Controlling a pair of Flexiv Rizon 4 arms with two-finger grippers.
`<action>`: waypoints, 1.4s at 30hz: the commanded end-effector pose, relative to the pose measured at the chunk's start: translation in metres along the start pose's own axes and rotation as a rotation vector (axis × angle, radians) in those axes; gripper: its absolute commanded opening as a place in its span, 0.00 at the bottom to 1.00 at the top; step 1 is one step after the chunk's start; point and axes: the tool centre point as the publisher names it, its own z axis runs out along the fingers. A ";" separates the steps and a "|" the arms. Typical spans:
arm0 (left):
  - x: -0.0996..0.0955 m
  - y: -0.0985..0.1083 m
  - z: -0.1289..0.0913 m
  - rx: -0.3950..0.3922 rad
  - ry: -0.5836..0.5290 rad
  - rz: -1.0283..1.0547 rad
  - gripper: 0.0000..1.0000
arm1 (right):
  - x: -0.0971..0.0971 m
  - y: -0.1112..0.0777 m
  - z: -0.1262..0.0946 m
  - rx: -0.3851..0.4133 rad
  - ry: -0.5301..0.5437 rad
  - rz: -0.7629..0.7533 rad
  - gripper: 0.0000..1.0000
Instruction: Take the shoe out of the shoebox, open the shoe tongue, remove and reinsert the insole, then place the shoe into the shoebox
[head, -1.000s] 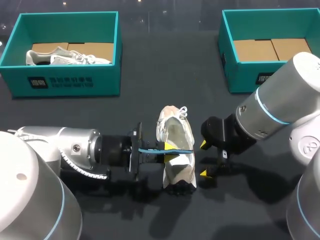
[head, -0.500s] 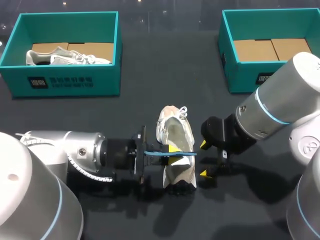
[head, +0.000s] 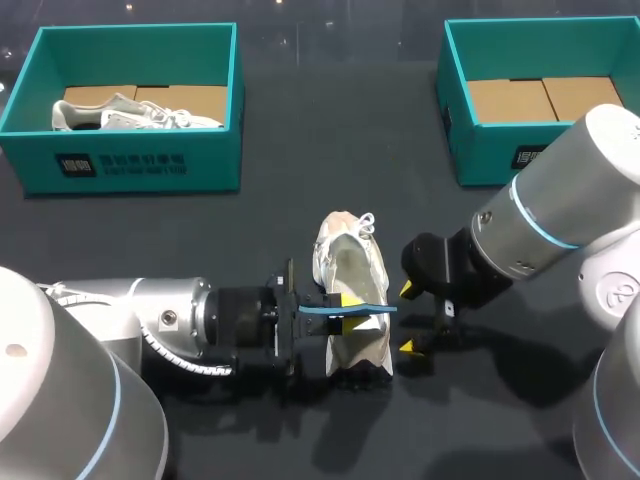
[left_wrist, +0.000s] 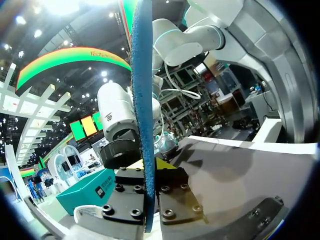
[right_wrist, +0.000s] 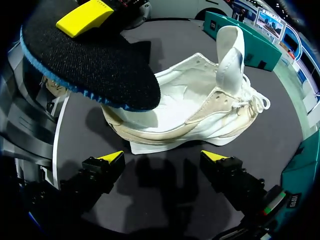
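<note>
While left gripper (head: 348, 310) clamps insole (right_wrist: 95, 65) over shoe (head: 352, 265), right gripper (head: 408, 318) hangs wide beside; tongue (right_wrist: 230, 50) apparently raised.

The shoe (head: 352, 270) is seen as white with cream trim. The insole (right_wrist: 95, 65) is shown black and speckled, edged in blue. The left box (head: 140, 165) and right box (head: 480, 150) are coloured teal, floored in brown. The table (head: 300, 140) is dark grey. The fingertips (right_wrist: 111, 156) are coloured yellow.
</note>
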 end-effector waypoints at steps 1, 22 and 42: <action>0.004 0.003 0.005 0.004 -0.021 -0.023 0.00 | 0.001 -0.001 0.000 -0.001 -0.002 0.000 1.00; 0.004 0.022 0.014 -0.027 -0.049 -0.065 0.00 | 0.001 -0.001 0.000 -0.001 -0.002 0.000 1.00; -0.003 0.042 0.007 -0.078 -0.084 -0.077 0.00 | 0.001 -0.001 0.000 -0.001 -0.002 0.000 1.00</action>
